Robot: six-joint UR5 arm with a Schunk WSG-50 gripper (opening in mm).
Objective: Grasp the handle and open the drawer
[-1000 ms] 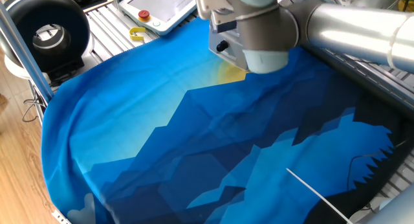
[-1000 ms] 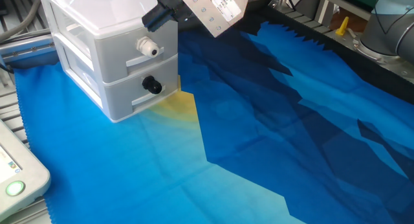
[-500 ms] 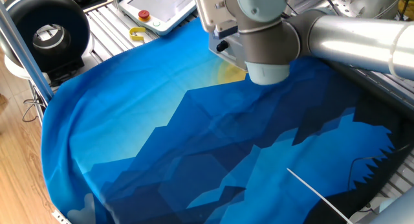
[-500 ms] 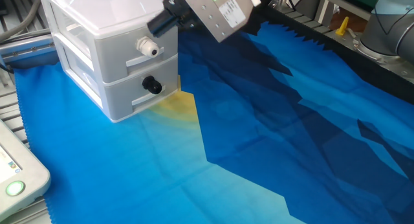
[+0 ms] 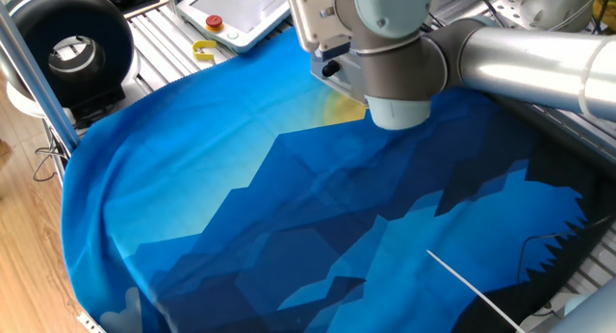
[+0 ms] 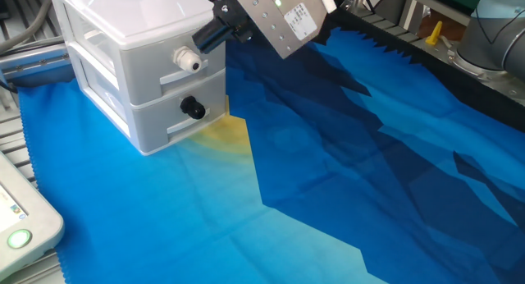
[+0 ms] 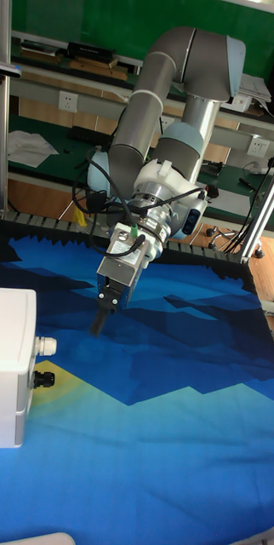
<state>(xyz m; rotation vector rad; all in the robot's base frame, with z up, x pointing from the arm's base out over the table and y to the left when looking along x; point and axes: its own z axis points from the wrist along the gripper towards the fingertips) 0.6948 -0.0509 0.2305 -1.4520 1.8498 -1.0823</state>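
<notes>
One blue mountain-print cloth [image 6: 344,194] over table, green wall [image 7: 86,21], shelves behind.

Probably a robotics lab: aluminium framing [image 7: 1,111], teach pendant [image 5: 243,11].

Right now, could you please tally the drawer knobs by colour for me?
White knob: 1
Black knob, the handle: 1
Total: 2 knobs, both on the drawer front; the tool touches neither.

A blue cloth [image 6: 344,161] patterned with angular dark and light facets, yellow patch at 10 o'clock, is seen. The pale grey drawer [image 6: 135,71] bears a black handle [image 6: 194,109]; a white knob [image 6: 187,61] sits at 12 o'clock of it.
</notes>
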